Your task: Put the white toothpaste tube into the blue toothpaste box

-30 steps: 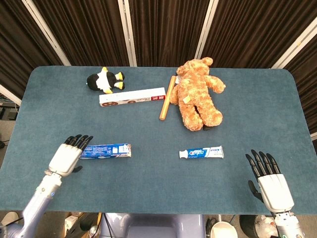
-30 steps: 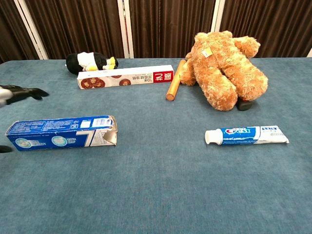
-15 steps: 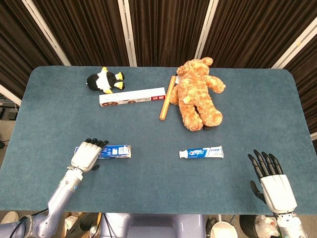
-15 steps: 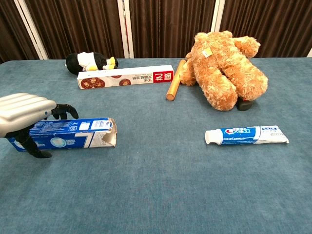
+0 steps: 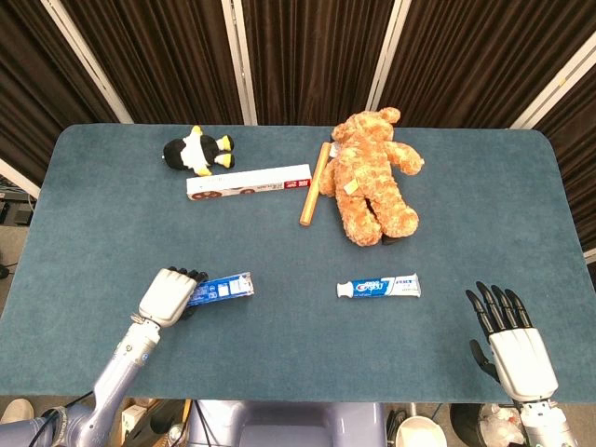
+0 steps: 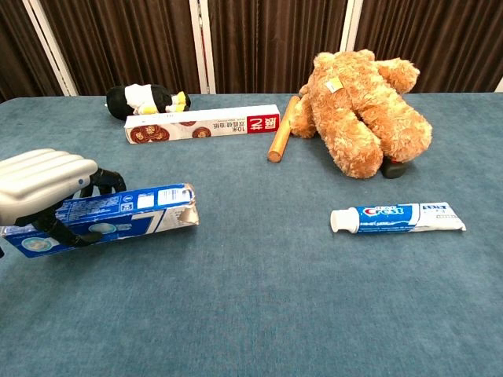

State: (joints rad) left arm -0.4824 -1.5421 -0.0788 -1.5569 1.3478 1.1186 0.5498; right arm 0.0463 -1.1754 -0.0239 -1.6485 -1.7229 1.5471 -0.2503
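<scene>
The blue toothpaste box (image 6: pixel 102 219) is gripped by the left hand (image 6: pixel 45 179) — seemingly lifted; the white toothpaste tube (image 5: pixel 379 287) lies well apart, the right hand (image 5: pixel 510 345) open — fingers spread.

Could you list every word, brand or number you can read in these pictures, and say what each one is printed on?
"Crest": on the white toothpaste tube.
"10": beside the red end of the long white box; its other characters are too blurred.
Blue toothpaste box, held by the left hand: print too small to read.

- I see a blue toothpaste box (image 6: pixel 110 220) with white print.
- My white toothpaste tube (image 6: pixel 397 217) carries blue panels and a red logo.
- Teddy bear (image 5: pixel 372 177): orange-brown.
- Plush penguin (image 5: pixel 197 152): black, white, yellow.
- Table cloth (image 5: pixel 298 354): teal.
</scene>
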